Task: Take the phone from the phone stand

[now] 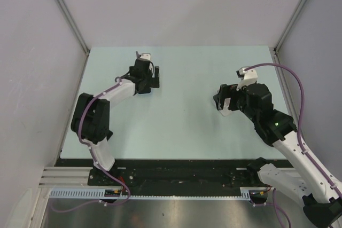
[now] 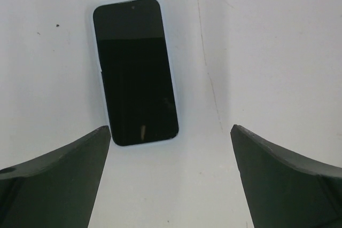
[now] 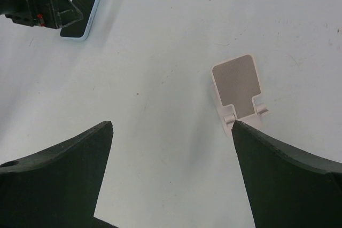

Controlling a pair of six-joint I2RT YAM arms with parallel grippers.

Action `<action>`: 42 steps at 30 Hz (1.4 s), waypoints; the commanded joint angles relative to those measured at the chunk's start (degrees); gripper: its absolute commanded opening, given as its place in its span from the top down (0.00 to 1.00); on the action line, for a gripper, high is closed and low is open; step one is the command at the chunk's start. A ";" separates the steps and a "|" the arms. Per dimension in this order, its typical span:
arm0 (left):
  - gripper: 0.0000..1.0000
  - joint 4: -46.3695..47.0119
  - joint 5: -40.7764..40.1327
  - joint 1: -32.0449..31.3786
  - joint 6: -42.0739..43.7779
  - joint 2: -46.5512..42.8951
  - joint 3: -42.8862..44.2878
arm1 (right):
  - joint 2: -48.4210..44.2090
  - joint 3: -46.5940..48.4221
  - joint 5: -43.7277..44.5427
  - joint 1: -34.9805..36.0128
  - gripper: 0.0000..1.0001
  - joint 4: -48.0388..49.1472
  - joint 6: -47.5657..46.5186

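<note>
no text, label, brand or number can be read anywhere in these views

1. Black slab phone in a pale blue case (image 2: pixel 136 70): screen smooth and glossy like glass, with faint reflections. Case rim looks like smooth plastic.
2. Small pinkish-white plastic phone stand (image 3: pixel 239 90): smooth shell. Back plate is a duller beige, matt.
3. Pale mint tabletop (image 1: pixel 187 126): matt and smooth, with fine scuffs and hairline scratches.
4. Left gripper (image 2: pixel 171 127) and right gripper (image 3: pixel 172 123): dark fingers (image 3: pixel 59 169) of matt hard plastic.
5. White right-arm shell (image 1: pixel 299 164): smooth plastic, slight gloss.
6. Grey metal sheet at the near edge (image 1: pixel 171 214): brushed, dull sheen.
</note>
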 commanded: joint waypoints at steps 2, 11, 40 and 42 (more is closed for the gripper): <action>0.00 -5.22 -12.54 -2.99 6.68 5.75 5.56 | -0.09 0.17 -0.43 -0.35 0.00 1.00 -1.38; 0.00 -7.68 -17.11 -3.87 9.14 11.02 8.46 | 1.14 0.17 -1.75 -0.53 0.00 0.74 -2.17; 0.00 -10.50 -20.46 -3.87 8.88 11.91 9.61 | 2.37 0.26 -2.45 -0.53 0.00 0.48 -3.22; 0.00 -10.67 -20.02 -3.87 8.00 10.86 9.08 | 2.55 0.17 -2.27 -0.62 0.00 0.13 -3.40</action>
